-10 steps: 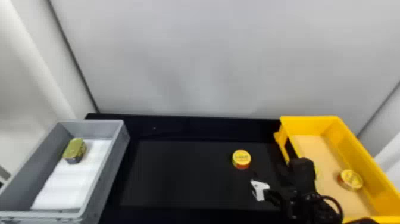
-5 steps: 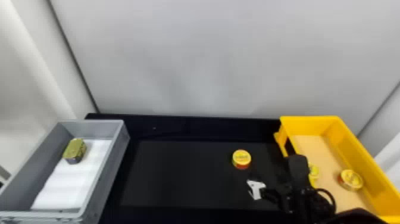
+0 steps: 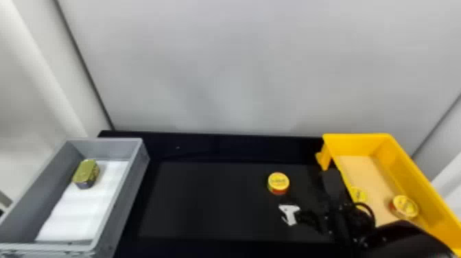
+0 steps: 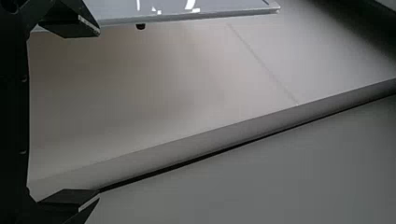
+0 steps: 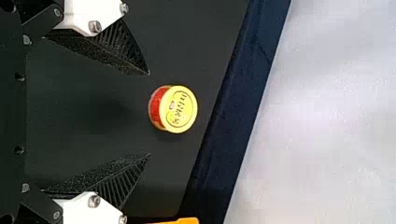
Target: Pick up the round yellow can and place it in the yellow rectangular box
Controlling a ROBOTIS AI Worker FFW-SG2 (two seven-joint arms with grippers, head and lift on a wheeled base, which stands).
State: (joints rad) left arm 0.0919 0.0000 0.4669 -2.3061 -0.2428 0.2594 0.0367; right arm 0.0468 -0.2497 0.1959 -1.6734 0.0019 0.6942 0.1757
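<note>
Because the round yellow can point(image 5: 180, 109) stands just beyond my right pincer's point(image 5: 149, 114) fingertips, roughly in line with the gap, my main worry is closing too soon. That pincer is spread wide and empty; squeeze from here and the tapered tips may catch only the can's near edge and squirt it away across the table point(image 3: 205, 206). I'd want to go deeper first, keeping the gap centred, since drifting sideways could land one tip on the lid or shove the can off line. Going in too low could scrape the tabletop.

The yellow rectangular box point(image 3: 360, 144) lies to the right, with my right forearm point(image 3: 401, 240) over its near part. If I swing across without enough lift, I judge the can or a finger could clip the wall. Two similar cans point(image 3: 404, 207) sit inside, so a careless release might set mine on one, tilted. My left pincer point(image 4: 99, 114) is spread too, holding nothing.
</note>
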